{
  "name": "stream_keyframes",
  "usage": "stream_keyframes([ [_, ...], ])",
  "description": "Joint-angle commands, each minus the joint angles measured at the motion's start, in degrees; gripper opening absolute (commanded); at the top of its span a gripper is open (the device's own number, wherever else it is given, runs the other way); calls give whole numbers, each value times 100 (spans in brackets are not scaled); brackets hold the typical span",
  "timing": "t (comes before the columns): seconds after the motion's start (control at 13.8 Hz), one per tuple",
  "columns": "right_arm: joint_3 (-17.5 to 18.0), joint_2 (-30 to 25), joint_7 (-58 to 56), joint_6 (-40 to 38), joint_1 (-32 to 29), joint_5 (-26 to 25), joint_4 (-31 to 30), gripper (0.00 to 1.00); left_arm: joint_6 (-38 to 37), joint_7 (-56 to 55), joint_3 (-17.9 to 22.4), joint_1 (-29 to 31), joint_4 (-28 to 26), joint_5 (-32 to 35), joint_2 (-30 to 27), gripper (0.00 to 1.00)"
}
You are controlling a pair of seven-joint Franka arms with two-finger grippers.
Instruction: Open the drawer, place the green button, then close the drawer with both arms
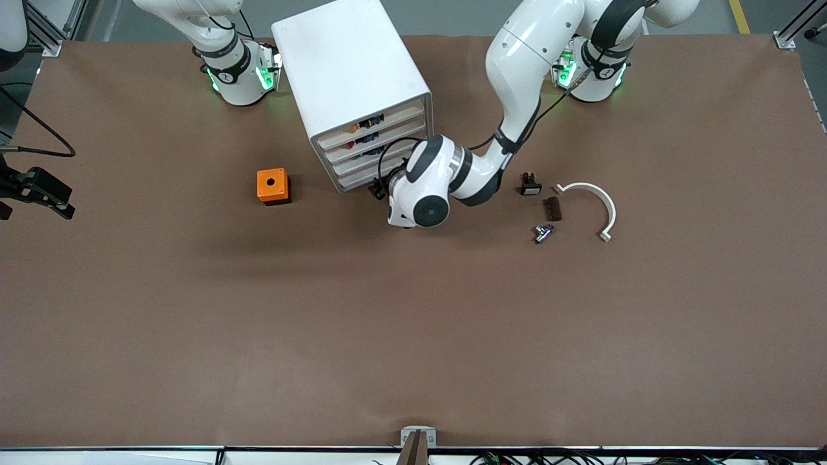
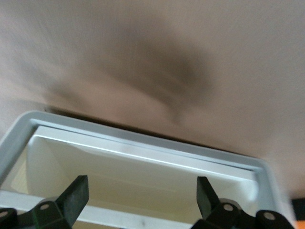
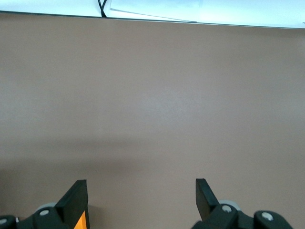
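Observation:
The green-capped button is not in view. The white drawer cabinet (image 1: 352, 77) stands between the arms' bases, its stacked drawers (image 1: 375, 145) facing the front camera. My left gripper (image 1: 378, 188) is open and empty, low at the front of the lowest drawer. In the left wrist view, its spread fingers (image 2: 142, 183) frame a white rim (image 2: 143, 143) with a cream, empty-looking inside. My right gripper (image 1: 45, 190) waits at the right arm's end of the table. It is open and empty (image 3: 141, 183) above bare table.
An orange box with a hole (image 1: 272, 186) sits beside the cabinet and shows by a right finger (image 3: 82, 222). Toward the left arm's end lie a black part with a white face (image 1: 530, 185), a brown piece (image 1: 552, 208), a metal piece (image 1: 543, 232) and a white arc (image 1: 594, 200).

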Motion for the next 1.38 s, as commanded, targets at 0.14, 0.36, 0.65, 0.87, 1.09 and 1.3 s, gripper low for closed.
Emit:
stream_keyframes([
  [0.14, 69, -31, 115, -17, -53, -109, 12, 100, -102, 44, 76, 606, 421, 243, -343, 100],
  [0.36, 69, -31, 107, -17, -53, -109, 21, 100, -111, 53, 287, 721, 667, 937, -589, 100],
  [0.65, 69, -31, 107, -8, -53, -109, 12, 100, -626, 578, 410, 1063, 650, 2308, -1607, 100],
  [0.87, 61, -31, 107, -8, -61, -109, 21, 100, -1786, 1806, 419, 1537, 633, 2494, -2117, 100],
  [1.09, 69, -31, 107, -8, -62, -109, 21, 100, -2719, 3047, 410, 2012, 580, 3055, -2653, 100],
  [1.3, 61, -31, 107, -8, -62, -109, 21, 100, -2984, 3935, 410, 2390, 396, 3548, -3119, 100],
])
